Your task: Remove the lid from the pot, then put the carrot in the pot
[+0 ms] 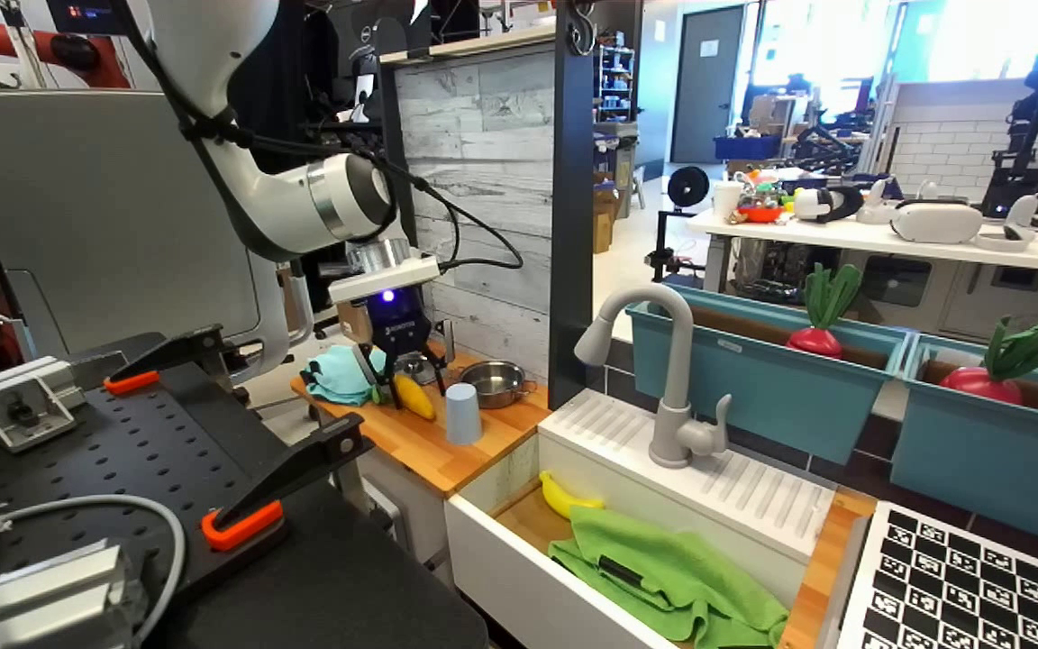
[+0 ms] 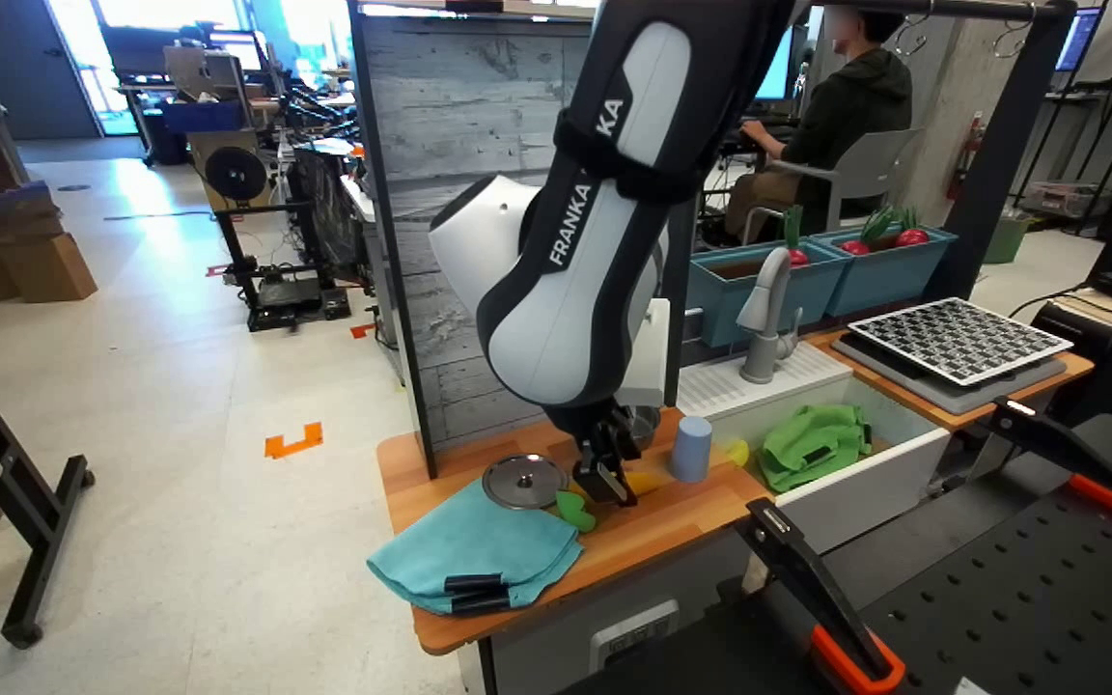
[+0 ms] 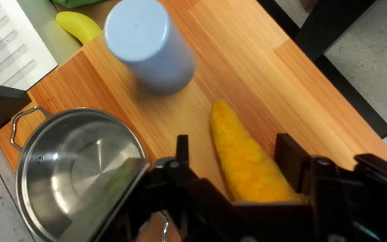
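Observation:
The carrot (image 3: pixel 247 161) is orange-yellow with a green top (image 2: pixel 575 510) and lies on the wooden counter. It also shows in both exterior views (image 1: pixel 414 397) (image 2: pixel 648 481). My gripper (image 3: pixel 235 148) is open, pointing down, with one finger on each side of the carrot. A gap shows on the left finger's side; the right finger is close to the carrot, and I cannot tell if it touches. The pot (image 3: pixel 42 181) stands uncovered and empty beside the gripper, against the wall panel; it also shows in both exterior views (image 1: pixel 494 383) (image 2: pixel 646 425). The lid (image 2: pixel 523 481) lies partly on the teal cloth.
A grey-blue cup (image 3: pixel 160 53) stands upside down near the carrot's tip. The teal cloth (image 2: pixel 479 555) lies at the counter's end. A wall panel (image 1: pixel 483 198) rises behind the pot. The sink (image 1: pixel 492 532) holds a banana (image 1: pixel 566 496) and a green cloth (image 1: pixel 681 568); a faucet (image 1: pixel 677 388) stands behind.

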Motion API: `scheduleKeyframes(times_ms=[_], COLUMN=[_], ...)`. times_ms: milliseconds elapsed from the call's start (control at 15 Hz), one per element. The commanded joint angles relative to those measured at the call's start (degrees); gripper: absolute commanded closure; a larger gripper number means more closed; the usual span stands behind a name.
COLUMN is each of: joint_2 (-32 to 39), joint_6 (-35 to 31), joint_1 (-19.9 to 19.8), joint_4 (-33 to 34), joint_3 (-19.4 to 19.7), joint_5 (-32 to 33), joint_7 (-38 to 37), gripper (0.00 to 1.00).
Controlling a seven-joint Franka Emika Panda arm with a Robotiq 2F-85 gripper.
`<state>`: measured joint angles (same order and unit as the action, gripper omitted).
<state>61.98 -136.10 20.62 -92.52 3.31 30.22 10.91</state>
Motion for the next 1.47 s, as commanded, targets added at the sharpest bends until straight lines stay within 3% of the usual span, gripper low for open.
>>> scheduleKeyframes(times_ms=[0,333,867,1133,1400], joint_2=[1.54,1.12,-5.77,-10.22,-13.52], joint_6=[2.29,2.30,-5.01,-10.72,-10.75], joint_1=[0.89,1.00,-2.12,-6.82,-11.70], joint_4=[2.20,1.58,-7.14,-12.62,-14.52], joint_3=[0.21,0.12,-2.11,-5.12,-7.64], joint_5=[1.66,1.58,-0.13,-4.19,-10.66], joint_7=[-0.29,-0.34,-0.80,-0.28,0.37], gripper=[0.64,1.00,0.98,0.98,0.98])
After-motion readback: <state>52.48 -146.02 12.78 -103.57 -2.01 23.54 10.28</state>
